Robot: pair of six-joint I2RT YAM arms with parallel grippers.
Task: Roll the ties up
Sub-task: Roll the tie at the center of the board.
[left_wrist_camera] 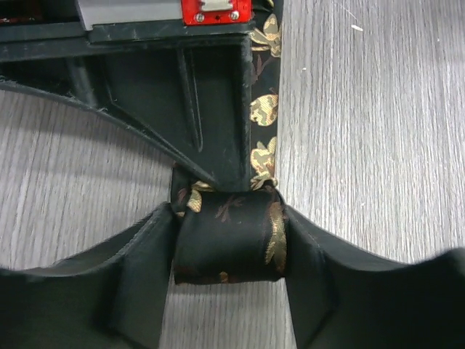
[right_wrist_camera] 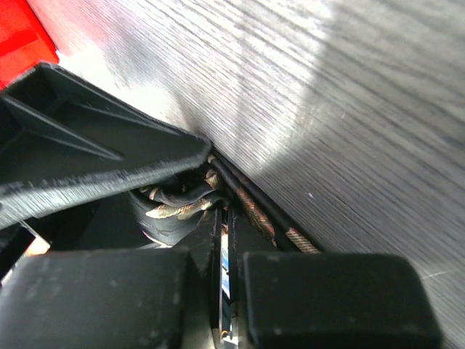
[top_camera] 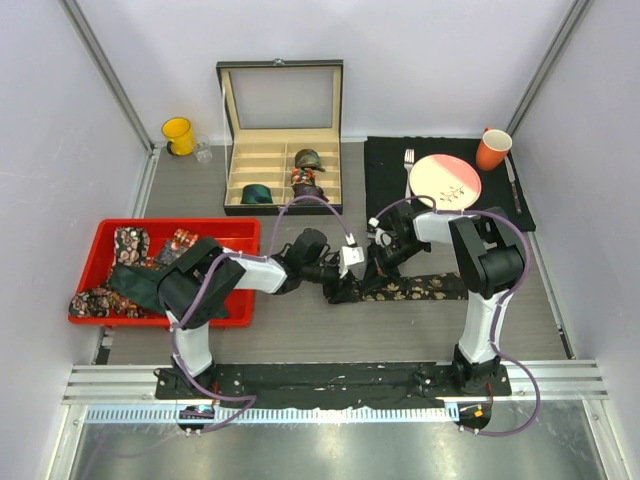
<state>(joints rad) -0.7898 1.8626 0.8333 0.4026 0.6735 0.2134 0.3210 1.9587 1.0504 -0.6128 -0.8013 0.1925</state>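
A dark tie with gold and red leaf prints lies on the table, its flat strip (top_camera: 425,288) running right. Its left end is rolled into a small coil (left_wrist_camera: 229,240). My left gripper (left_wrist_camera: 229,251) has a finger pressed against each side of that coil, closing on it. The right gripper (right_wrist_camera: 227,211) is shut, its tips down on the tie strip (right_wrist_camera: 269,218) right beside the coil (right_wrist_camera: 171,211). In the top view the left gripper (top_camera: 337,283) and the right gripper (top_camera: 376,262) meet at the coil, which the fingers mostly hide.
A red bin (top_camera: 240,232) at the left holds several loose ties (top_camera: 130,245). An open compartment box (top_camera: 232,120) at the back holds rolled ties (top_camera: 257,193). A yellow mug (top_camera: 178,135) stands far left. A black mat (top_camera: 390,165) carries a plate (top_camera: 445,180), fork, knife and orange cup (top_camera: 493,149).
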